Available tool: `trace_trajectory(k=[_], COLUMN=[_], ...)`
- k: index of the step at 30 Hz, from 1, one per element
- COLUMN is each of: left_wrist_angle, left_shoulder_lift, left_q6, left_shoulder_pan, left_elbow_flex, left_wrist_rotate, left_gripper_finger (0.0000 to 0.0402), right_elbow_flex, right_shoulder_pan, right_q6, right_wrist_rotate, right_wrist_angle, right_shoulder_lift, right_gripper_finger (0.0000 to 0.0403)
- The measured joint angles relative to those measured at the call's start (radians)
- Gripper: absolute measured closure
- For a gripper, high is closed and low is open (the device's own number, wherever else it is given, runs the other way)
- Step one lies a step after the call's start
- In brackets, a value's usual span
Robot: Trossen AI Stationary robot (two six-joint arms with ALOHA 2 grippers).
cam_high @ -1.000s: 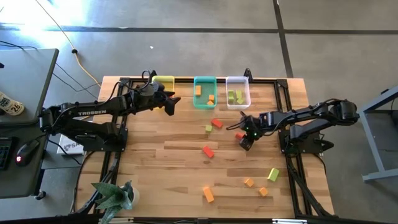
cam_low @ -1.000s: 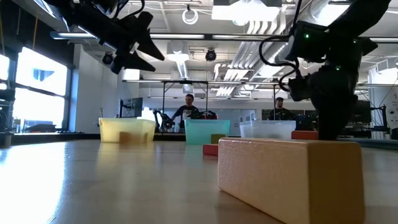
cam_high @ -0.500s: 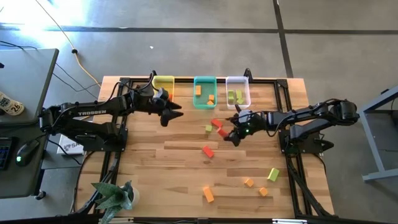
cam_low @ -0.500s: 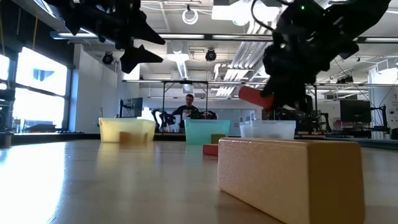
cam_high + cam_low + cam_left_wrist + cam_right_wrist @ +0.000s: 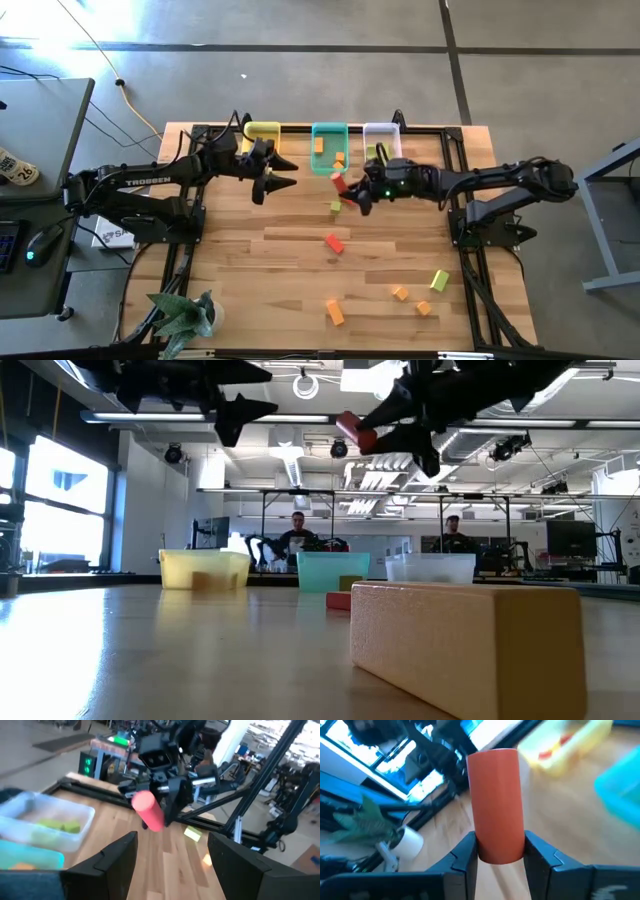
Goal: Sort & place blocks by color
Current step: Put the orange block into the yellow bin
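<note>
Three bins in a row along the table's far edge: left bin, middle bin, right bin. Blocks inside the middle and right bins. Loose blocks lie mid-table and toward the near right corner. A potted plant stands at the near left corner.

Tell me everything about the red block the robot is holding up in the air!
The red block is a short, smooth bar, plain red all over, with flat ends; it looks solid and matte. The right gripper pinches it between its two dark fingers, one on each side, so most of it sticks out past the fingertips. It hangs in the air above the wooden table, in front of the bins and close to the teal bin. Nothing else touches it.
</note>
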Motion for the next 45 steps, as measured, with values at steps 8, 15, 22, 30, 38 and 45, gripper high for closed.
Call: trace_trajectory(k=[8,15,22,30,38,45], left_wrist_angle=[0.007,0.11,0.138,0.206,0.275,0.295], left_shoulder_lift=[0.036,0.109,0.143,0.143,0.143,0.143], left_q6=[0.026,-0.116,-0.138,-0.143,-0.19,-0.191], left_shoulder_pan=[0.0,0.003,0.012,0.057,0.09,0.091], left_elbow_flex=[0.0,0.0,0.0,0.001,0.001,0.001], left_wrist_rotate=[-0.003,-0.002,0.06,0.17,0.17,0.17], left_gripper_finger=[0.0172,0.0172,0.0172,0.0172,0.0172,0.0172], right_elbow_flex=[0.131,0.281,0.423,0.452,0.452,0.453], right_shoulder_pan=[-0.022,-0.013,-0.009,-0.003,0.019,0.019], right_q6=[-0.114,-0.2,-0.26,-0.236,-0.207,-0.148], right_wrist_rotate=[0.005,-0.015,-0.04,-0.039,0.018,0.031], right_wrist_angle=[-0.021,-0.027,-0.106,-0.141,-0.14,-0.14], right_shoulder_lift=[0.034,0.181,0.278,0.294,0.294,0.304], right_gripper_finger=[0.0306,0.0306,0.0306,0.0306,0.0306,0.0306])
